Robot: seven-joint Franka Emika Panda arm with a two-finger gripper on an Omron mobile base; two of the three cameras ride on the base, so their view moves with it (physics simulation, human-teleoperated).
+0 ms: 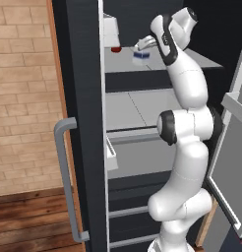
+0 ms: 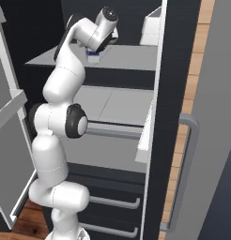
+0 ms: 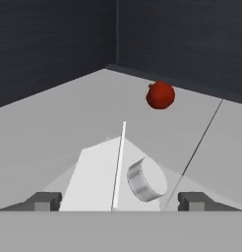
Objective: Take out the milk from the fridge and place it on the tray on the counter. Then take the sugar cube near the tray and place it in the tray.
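Note:
The milk (image 3: 101,177) is a white gable-top carton with a round cap, standing on the top shelf (image 1: 152,69) of the open fridge (image 1: 83,98). Its dark blue band shows under the hand in the left base view (image 1: 140,57) and in the right base view (image 2: 94,57). My gripper (image 3: 120,202) hangs just over the carton, open, with one fingertip (image 3: 44,201) on each side of the gable and a gap to the carton. The tray, the counter and the sugar cube are out of view.
A red round fruit (image 3: 160,95) lies farther back on the same shelf. A white bin sits on the fridge door. The fridge's dark walls close in the shelf at the back and side. The grey bar handle (image 1: 64,172) and the swung-out door (image 1: 231,147) flank the arm.

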